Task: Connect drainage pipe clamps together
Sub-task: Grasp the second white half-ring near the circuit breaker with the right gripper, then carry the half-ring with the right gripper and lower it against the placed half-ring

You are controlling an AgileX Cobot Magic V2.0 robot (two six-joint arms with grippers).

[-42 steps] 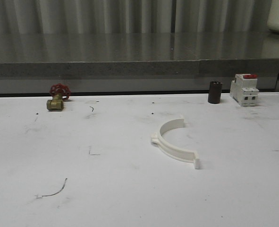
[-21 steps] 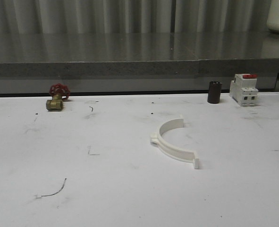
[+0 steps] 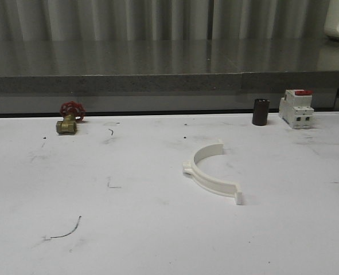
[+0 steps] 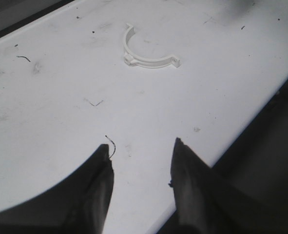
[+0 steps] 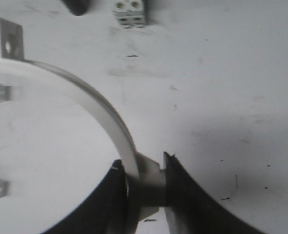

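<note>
- I see the brass valve (image 3: pixel 67 126) with its red handwheel far left on the white table (image 3: pixel 158 229), near the back edge.
- My left gripper (image 4: pixel 140 161) hangs above the table in the left wrist view, fingers spread apart, nothing between them.
- A thin dark squiggle (image 4: pixel 111 145) is marked on the table close to the left finger's tip.
- One white half-ring clamp (image 3: pixel 210 173) lies flat mid-table, slightly right of centre, open side facing the right, a small square tab at each end. Same clamp in the left wrist view (image 4: pixel 146 53), well apart from the left fingers.
- A dark short cylinder (image 3: pixel 260 112) stands upright at the back right, the white breaker (image 3: pixel 296 108) with a red switch near it on its right, not touching.
- My right gripper (image 5: pixel 143 179) is clamped onto the middle of a second half-ring clamp (image 5: pixel 85 97); the arc curves away from the fingers, its holed tab at the far end.
- Breaker (image 5: pixel 129 12) and cylinder (image 5: pixel 77 6) sit on the table beyond the held clamp.
</note>
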